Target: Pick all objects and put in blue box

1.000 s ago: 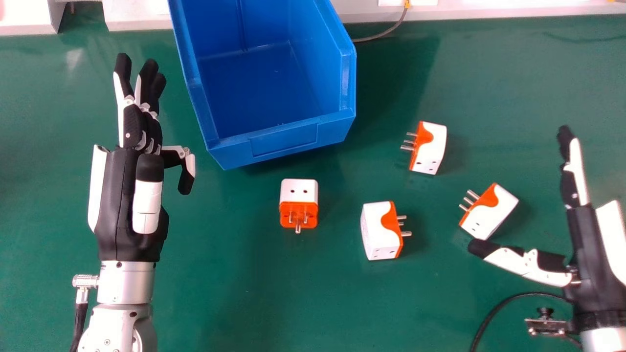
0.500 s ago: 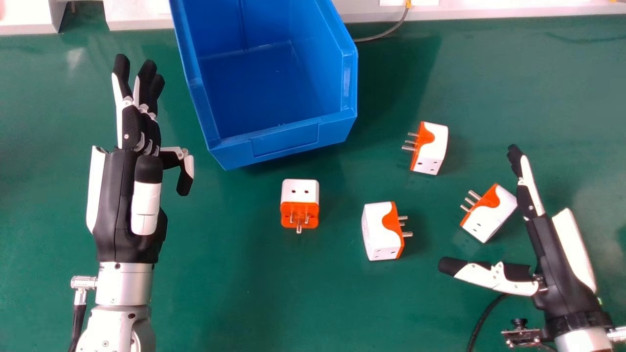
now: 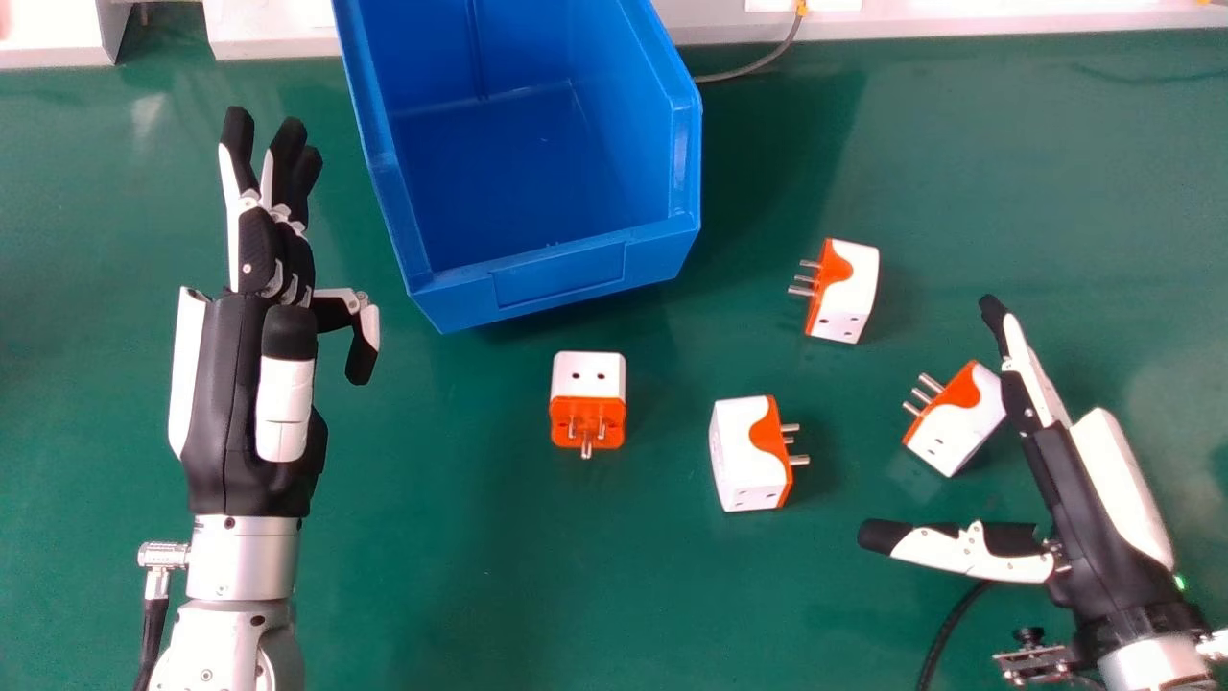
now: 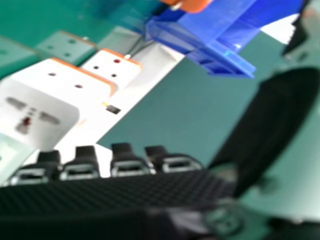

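Head view: plug (image 3: 945, 440) and three more plugs (image 3: 748, 465) on table (image 3: 480, 585), none seen in box (image 3: 558, 278); all four left to do, I judge. White bodies, orange faces, metal pins. Right hand (image 3: 1094, 523) wide, empty, just beside first plug. Left hand (image 3: 225, 413) at view's left, fingers loosely out.
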### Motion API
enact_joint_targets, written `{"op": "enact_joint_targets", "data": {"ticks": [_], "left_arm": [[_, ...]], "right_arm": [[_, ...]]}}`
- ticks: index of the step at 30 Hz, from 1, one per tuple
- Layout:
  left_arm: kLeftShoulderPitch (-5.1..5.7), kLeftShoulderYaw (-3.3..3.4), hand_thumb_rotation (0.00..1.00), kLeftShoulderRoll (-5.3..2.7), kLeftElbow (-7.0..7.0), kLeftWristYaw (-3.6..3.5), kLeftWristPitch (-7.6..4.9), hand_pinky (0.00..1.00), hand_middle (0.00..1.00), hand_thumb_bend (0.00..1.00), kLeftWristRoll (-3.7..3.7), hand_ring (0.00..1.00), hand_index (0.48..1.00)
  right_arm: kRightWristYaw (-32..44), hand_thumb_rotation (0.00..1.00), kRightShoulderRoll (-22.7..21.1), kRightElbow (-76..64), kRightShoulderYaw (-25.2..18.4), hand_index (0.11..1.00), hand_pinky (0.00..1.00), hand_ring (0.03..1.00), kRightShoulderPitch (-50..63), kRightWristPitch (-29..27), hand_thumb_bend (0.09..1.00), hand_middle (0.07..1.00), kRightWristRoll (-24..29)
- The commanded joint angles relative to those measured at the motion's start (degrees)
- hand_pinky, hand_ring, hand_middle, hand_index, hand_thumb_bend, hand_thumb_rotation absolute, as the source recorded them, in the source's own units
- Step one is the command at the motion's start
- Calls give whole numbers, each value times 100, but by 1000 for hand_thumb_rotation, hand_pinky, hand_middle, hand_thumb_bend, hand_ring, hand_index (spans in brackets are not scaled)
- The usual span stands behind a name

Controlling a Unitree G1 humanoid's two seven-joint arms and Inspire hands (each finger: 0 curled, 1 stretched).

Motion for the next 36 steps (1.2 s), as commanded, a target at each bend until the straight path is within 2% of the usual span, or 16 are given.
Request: {"op": "enact_joint_targets", "data": {"ticks": [1, 5, 12, 18, 27, 36], "left_arm": [[-36, -1, 959, 40, -109, -25, -91, 0, 1000, 1000, -27, 1000, 1000], [-30, -6, 959, 45, -111, -15, -90, 0, 1000, 1000, -14, 1000, 1000], [-38, -5, 958, 64, -94, -36, -71, 0, 1000, 1000, -35, 1000, 1000], [-48, 28, 958, 87, -58, -125, -53, 0, 1000, 1000, -125, 1000, 1000], [-44, 33, 956, 75, -83, -208, -45, 0, 1000, 1000, -161, 1000, 1000], [-62, 62, 954, 72, -76, -254, -46, 0, 1000, 1000, -176, 1000, 1000]], "right_arm": [[-77, 497, -161, -34, 31, 1000, 1000, 1000, -70, 19, 1000, 1000, 71], [-174, 498, -293, -89, 115, 1000, 1000, 1000, -83, 117, 1000, 1000, -48], [-199, 502, -427, -40, 212, 1000, 1000, 1000, -203, 241, 1000, 1000, -62], [-258, 506, -554, -82, 342, 1000, 1000, 1000, -341, 450, 1000, 1000, -155], [-362, 509, -781, 18, 447, 1000, 961, 1000, -523, 676, 1000, 1000, -189], [-650, 491, -816, 138, 619, 1000, 907, 991, -794, 1247, 1000, 1000, -372]]}}
